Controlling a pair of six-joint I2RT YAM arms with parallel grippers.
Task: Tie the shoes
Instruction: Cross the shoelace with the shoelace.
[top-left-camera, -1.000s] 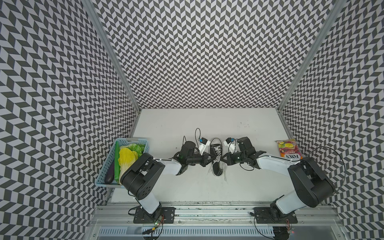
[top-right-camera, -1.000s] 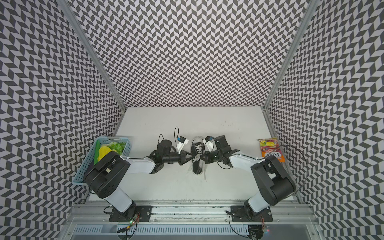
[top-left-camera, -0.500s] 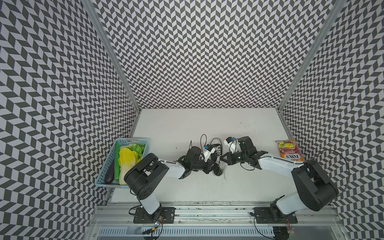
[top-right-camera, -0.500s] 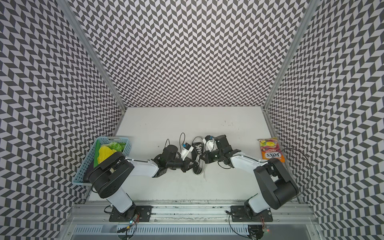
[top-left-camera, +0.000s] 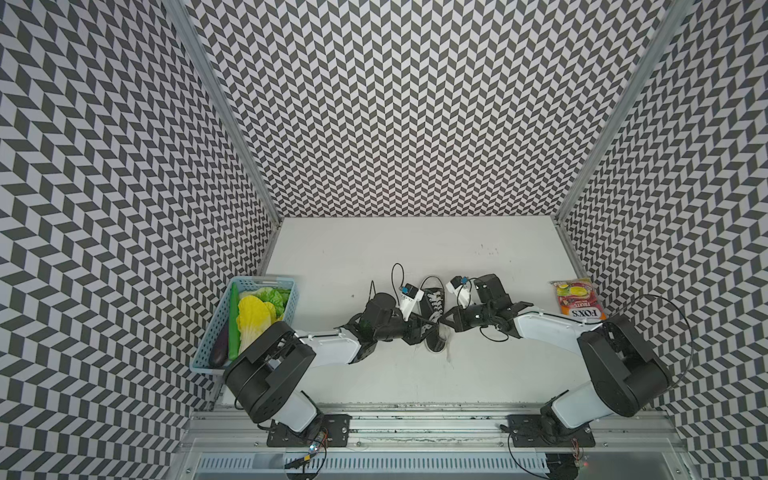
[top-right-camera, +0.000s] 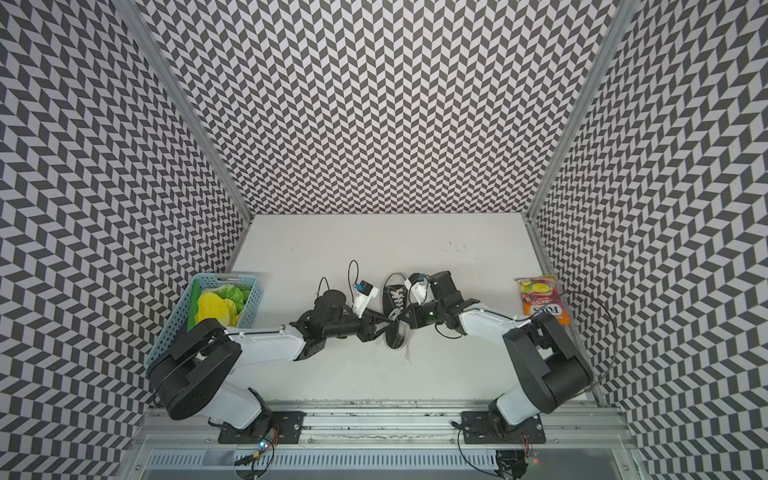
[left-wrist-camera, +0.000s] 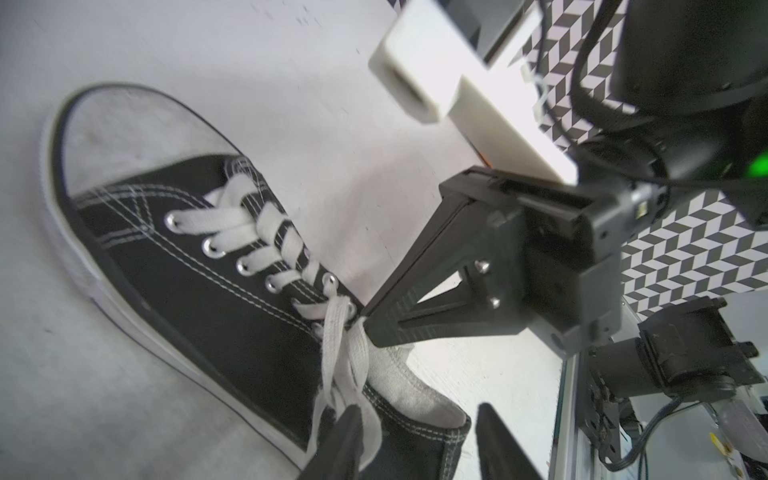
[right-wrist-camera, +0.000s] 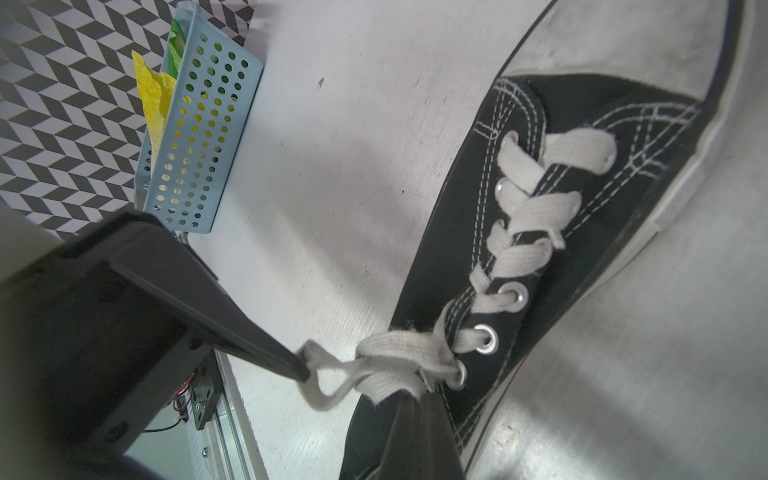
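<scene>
The shoes are one black canvas sneaker (top-left-camera: 432, 305) (top-right-camera: 395, 305) with a white toe cap, lying mid-table between both arms. In the left wrist view the sneaker (left-wrist-camera: 187, 282) shows its white laces (left-wrist-camera: 345, 353) gathered at the top eyelets. My left gripper (left-wrist-camera: 419, 440) (top-left-camera: 430, 323) is open over the shoe's collar, and a lace end drapes across one finger (left-wrist-camera: 345, 436). My right gripper (right-wrist-camera: 419, 401) (top-left-camera: 444, 322) is shut on the lace at the top eyelets. A lace loop (right-wrist-camera: 332, 374) hangs round a left fingertip (right-wrist-camera: 297, 370).
A light blue basket (top-left-camera: 286, 291) (right-wrist-camera: 199, 137) of vegetables stands at the table's left edge. A candy bag (top-left-camera: 577, 299) lies at the right edge. A loose lace end (top-left-camera: 448, 353) trails on the table in front of the heel. Patterned walls close in three sides.
My left gripper has gone from shut to open. Its arm reached in to the shoe from the left. The right gripper has stayed shut beside the shoe.
</scene>
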